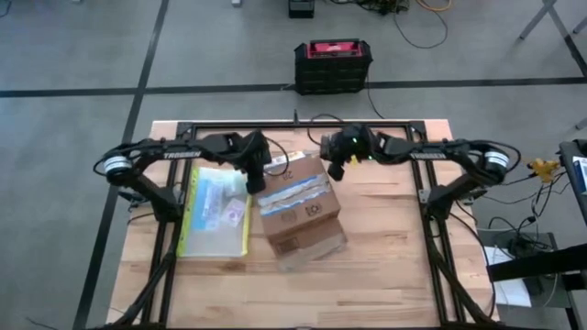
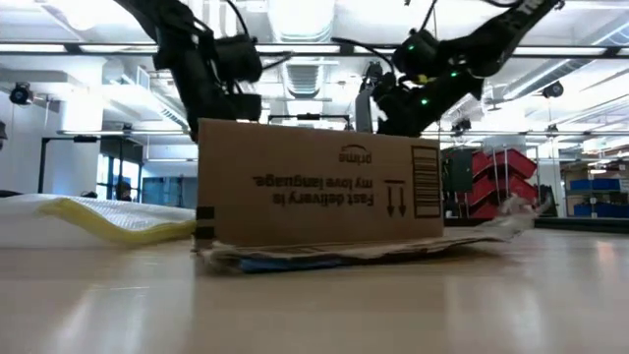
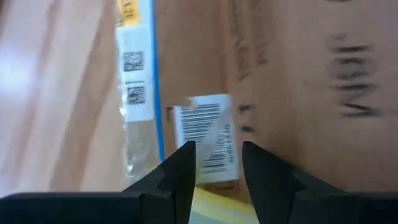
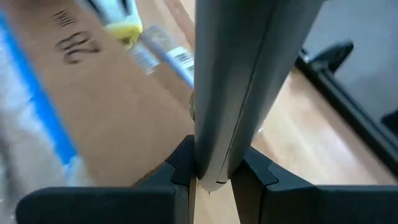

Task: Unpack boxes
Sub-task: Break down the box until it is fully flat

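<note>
The brown corrugated cardboard box (image 1: 298,213) with white labels and blue-edged tape lies mid-surface on the pale wooden surface (image 1: 385,275), printed side upside down in the low view. Just beside it lies a clear yellow-edged plastic pouch (image 1: 215,213). The left end effector (image 3: 217,155) hovers at the box's far-left corner — fingers parted, nothing between them. The right end effector (image 4: 214,165) at the far-right edge is clenched on a grey blade-like tool (image 4: 239,81).
</note>
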You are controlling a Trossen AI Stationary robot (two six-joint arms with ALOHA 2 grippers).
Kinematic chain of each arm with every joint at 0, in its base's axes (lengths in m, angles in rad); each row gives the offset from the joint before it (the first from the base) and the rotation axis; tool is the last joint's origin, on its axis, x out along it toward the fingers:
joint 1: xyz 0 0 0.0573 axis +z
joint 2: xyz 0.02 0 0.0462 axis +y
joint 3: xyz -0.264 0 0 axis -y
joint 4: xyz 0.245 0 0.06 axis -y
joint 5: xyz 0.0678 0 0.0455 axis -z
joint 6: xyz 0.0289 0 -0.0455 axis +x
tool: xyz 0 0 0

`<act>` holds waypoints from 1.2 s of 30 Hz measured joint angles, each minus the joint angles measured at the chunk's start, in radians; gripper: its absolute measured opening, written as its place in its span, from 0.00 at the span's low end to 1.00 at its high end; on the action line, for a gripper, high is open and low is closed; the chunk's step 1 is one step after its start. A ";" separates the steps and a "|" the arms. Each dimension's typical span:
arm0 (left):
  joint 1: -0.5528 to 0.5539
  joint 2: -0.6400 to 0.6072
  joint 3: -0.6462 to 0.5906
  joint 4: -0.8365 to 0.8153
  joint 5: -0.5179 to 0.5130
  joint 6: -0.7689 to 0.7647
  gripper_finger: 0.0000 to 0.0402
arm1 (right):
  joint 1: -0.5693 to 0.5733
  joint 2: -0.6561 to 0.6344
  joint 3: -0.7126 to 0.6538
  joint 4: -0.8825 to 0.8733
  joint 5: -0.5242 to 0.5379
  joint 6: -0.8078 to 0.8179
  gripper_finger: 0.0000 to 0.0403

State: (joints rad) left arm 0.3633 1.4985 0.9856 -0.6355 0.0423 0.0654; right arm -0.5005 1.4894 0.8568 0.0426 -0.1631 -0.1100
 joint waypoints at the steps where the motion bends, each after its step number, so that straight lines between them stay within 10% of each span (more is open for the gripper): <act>1: -0.024 -0.011 -0.001 -0.023 -0.008 -0.021 0.29 | -0.002 0.003 0.013 -0.016 0.008 -0.016 0.12; 9: -0.238 -0.165 -0.002 -0.125 -0.213 -0.112 0.29 | 0.106 -0.198 -0.014 -0.132 0.257 0.101 0.12; 16: -0.344 -0.270 0.000 0.236 -0.203 0.006 0.29 | 0.411 -0.323 -0.148 -0.129 0.577 0.502 0.12; 22: -0.286 -0.120 0.008 0.472 -0.022 0.169 0.29 | 0.650 -0.309 -0.137 -0.121 0.930 0.693 0.12; 36: -0.128 0.338 0.413 0.338 0.208 0.323 0.26 | 0.680 -0.171 -0.139 -0.109 1.078 1.054 0.12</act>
State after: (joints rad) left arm 0.2350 1.8361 1.3986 -0.2974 0.2503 0.3882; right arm 0.1791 1.3181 0.7181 -0.0661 0.9146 0.9440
